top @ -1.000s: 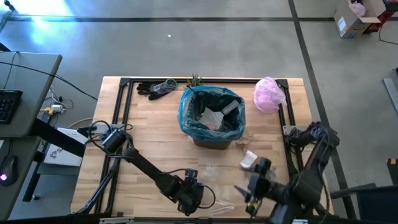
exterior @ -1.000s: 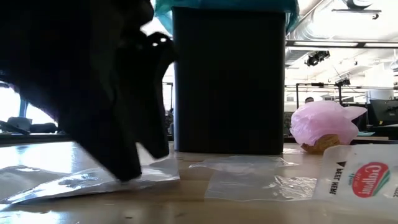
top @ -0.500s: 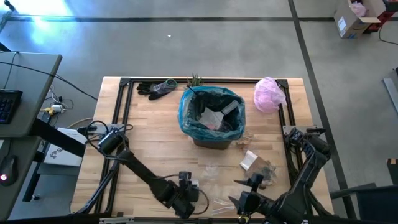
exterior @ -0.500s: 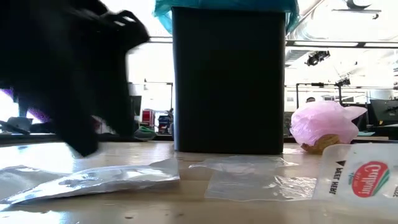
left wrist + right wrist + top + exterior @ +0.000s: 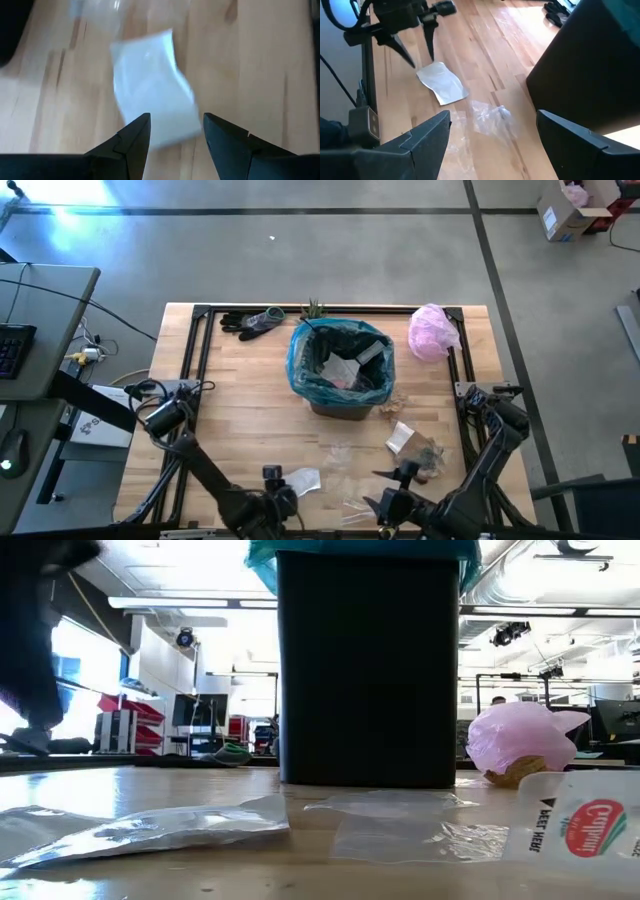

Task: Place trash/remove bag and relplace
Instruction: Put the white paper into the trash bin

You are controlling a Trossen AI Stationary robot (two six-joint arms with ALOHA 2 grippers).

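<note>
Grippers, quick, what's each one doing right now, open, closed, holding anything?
Left gripper: open, empty, above the white wrapper near the table's front edge.
Right gripper: open wide, holding nothing, high above the front edge.

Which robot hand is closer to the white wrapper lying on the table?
Left. The left gripper hangs open right over the white wrapper; the right gripper waits farther along the front edge.

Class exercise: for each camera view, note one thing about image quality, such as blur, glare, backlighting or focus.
High view: glare on the floor at the upper left. Low view: the dark bin is a backlit silhouette against bright ceiling lights. Left wrist view: the white wrapper is smeared by blur. Right wrist view: the near fingers look soft, the table sharper.
</note>
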